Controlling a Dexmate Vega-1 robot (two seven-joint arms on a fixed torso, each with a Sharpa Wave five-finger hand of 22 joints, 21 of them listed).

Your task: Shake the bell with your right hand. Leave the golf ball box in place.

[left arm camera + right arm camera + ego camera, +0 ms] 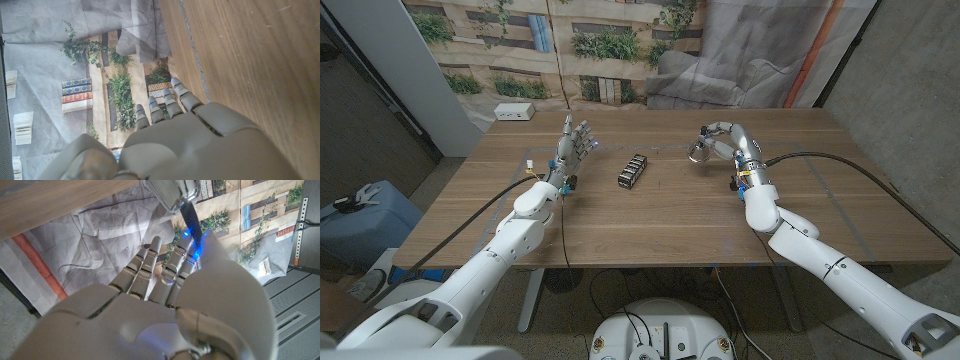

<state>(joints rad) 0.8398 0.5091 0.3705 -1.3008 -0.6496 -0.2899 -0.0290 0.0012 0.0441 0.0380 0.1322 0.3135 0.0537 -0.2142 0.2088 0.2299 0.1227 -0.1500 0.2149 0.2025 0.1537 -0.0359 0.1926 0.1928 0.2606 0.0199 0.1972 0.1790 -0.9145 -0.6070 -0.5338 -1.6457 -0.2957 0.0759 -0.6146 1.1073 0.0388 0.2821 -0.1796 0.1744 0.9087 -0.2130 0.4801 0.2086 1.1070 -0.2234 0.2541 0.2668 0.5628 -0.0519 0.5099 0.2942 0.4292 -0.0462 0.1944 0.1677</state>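
Figure: one wooden surface [650, 215], two robot hands, one bell, one golf ball box.

Landmark: the golf ball box [633, 171], a single dark carton that is lying near the middle of the surface, with nothing touching it.

Your right hand [720, 140] is sitting to the right of the box, well apart from it. Its fingers [150, 262] are curling around the bell [700, 152], one shiny metal piece with a black handle [190, 217] that is passing between the fingers in the right wrist view. In that view the bell body [172, 192] is showing beyond the fingertips, and whether it is touching the surface you cannot tell.

Your left hand [572, 150] is standing to the left of the box, near it but apart. Its fingers [172, 100] are reaching out side by side, lightly bent, and are holding nothing.

Nothing is lying between the box and either hand. One white block [514, 112] is sitting at the far left corner of the surface, well beyond the box. Two black cables are trailing over the surface, one along each arm. A printed backdrop of shelves and plants [600, 40] is hanging behind the far edge, with grey cloth [720, 60] draped to its right.
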